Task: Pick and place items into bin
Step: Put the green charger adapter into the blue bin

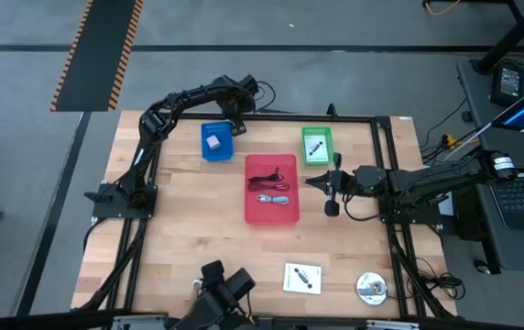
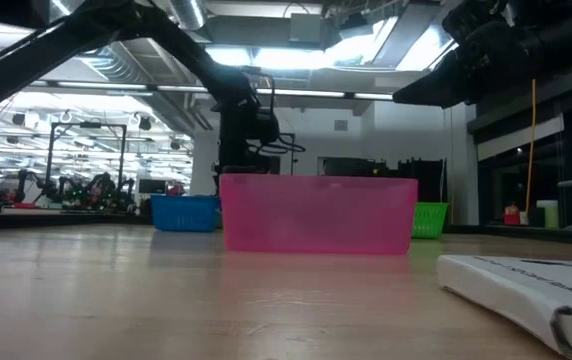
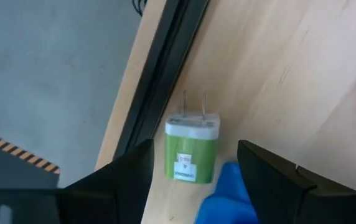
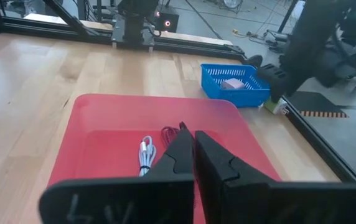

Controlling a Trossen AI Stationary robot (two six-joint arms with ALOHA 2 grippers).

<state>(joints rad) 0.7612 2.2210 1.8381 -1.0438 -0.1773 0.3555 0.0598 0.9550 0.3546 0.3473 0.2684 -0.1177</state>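
High view: left gripper at far edge by blue tray, pink block inside. Cables in red tray, strands lying crosswise. Card with pen picture in green tray. White card and silver disc near front edge.

Low view: card's edge cut off at right, print unreadable.

Left wrist: fingers apart around white-green charger lying flat, prongs pointing away; label too small to read.

Right wrist: right gripper fingers together above red tray.
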